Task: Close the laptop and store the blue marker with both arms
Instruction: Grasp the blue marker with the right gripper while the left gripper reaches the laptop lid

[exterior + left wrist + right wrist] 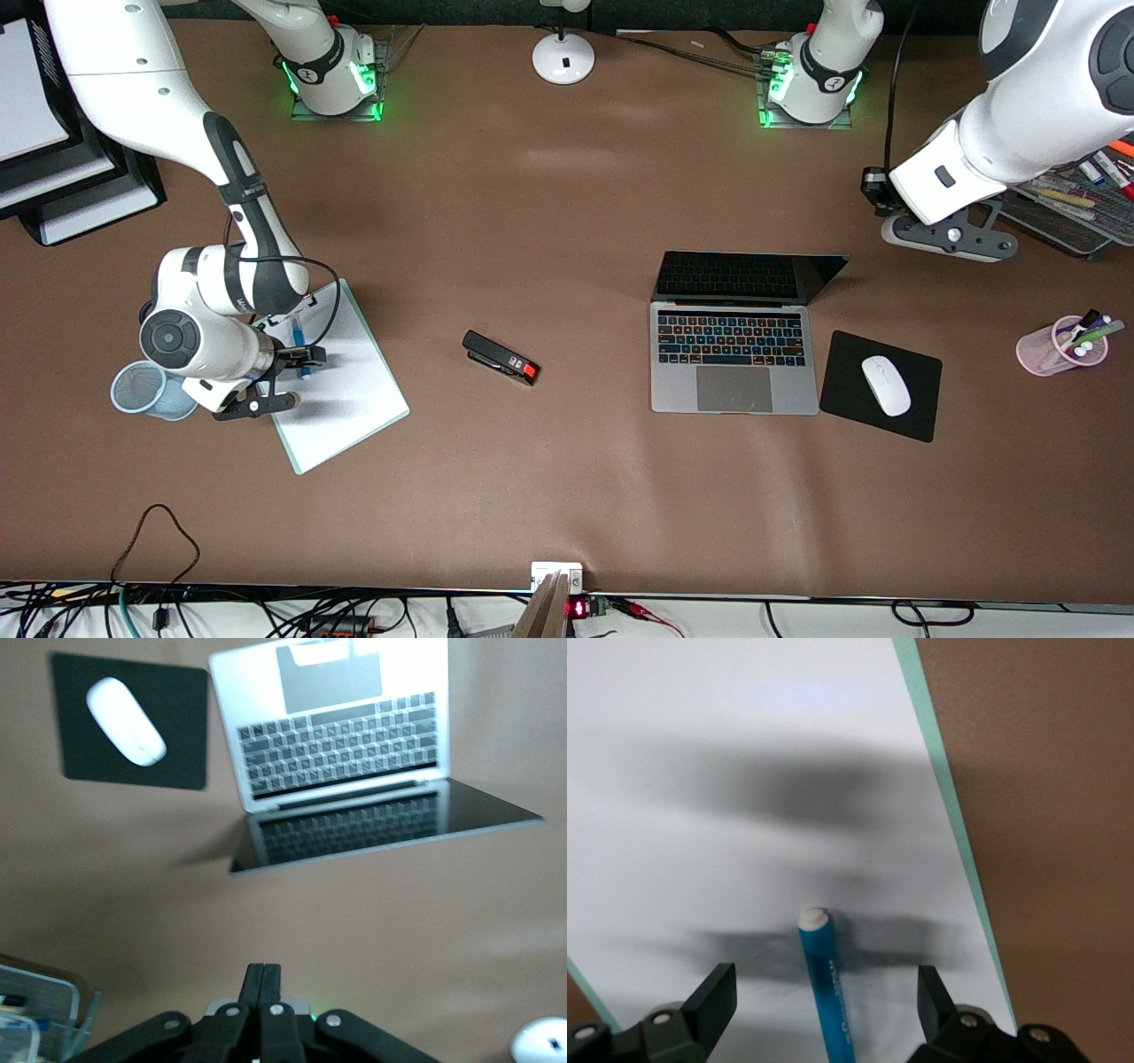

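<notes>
The laptop stands open on the table, its dark screen tilted back from the keys; it also shows in the left wrist view. The blue marker lies on a white board at the right arm's end of the table. My right gripper is low over the board, open, with a finger on each side of the marker and not touching it. My left gripper is shut and empty, up above the table beside the laptop's screen edge; its fingers are pressed together.
A black stapler lies mid-table. A black mouse pad with a white mouse sits beside the laptop. A pink cup of markers, a mesh tray, a blue mesh cup, paper trays and a lamp base stand around.
</notes>
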Available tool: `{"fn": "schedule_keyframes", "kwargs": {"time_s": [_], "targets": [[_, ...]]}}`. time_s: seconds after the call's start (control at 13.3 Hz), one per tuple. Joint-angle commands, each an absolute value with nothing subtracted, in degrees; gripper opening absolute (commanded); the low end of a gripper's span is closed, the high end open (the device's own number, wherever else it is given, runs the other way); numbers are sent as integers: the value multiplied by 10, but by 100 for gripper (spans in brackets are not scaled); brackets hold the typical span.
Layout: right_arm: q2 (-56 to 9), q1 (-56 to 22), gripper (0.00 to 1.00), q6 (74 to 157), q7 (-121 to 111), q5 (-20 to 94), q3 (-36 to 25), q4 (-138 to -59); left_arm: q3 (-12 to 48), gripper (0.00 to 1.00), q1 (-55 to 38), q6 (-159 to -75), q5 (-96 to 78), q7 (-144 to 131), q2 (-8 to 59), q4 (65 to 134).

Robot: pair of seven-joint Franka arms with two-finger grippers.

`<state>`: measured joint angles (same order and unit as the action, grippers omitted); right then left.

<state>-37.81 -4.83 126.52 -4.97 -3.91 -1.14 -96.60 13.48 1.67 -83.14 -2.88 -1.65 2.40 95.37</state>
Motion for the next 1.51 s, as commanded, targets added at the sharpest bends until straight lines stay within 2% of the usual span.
{"fn": "schedule_keyframes", "kwargs": {"time_s": [0.0, 0.15, 0.3, 0.68, 0.9, 1.06, 1.43], "targets": [[-375, -43, 86, 1271, -72, -49, -8, -968, 139, 0, 23, -825, -68, -40, 17, 973], [-381, -42, 79, 1271, -97, -49, -8, -967, 152, 0, 14, -863, -71, -86, 17, 998], [-383, -41, 69, 1272, -112, -49, -8, -966, 193, 0, 16, -920, -71, -124, 3, 1060], [-387, -43, 65, 1273, -124, -51, -8, -964, 256, 0, 17, -1067, -69, -162, -40, 1201], [-393, -42, 65, 1280, -125, -51, -8, -964, 262, 0, 17, -1148, -69, -166, -39, 1256], [-395, -43, 62, 1283, -127, -50, -8, -964, 262, 0, 17, -1193, -68, -167, -31, 1277], [-399, -43, 55, 1284, -133, -49, -7, -963, 262, 0, 20, -1247, -7, -166, 3, 1275]]}}
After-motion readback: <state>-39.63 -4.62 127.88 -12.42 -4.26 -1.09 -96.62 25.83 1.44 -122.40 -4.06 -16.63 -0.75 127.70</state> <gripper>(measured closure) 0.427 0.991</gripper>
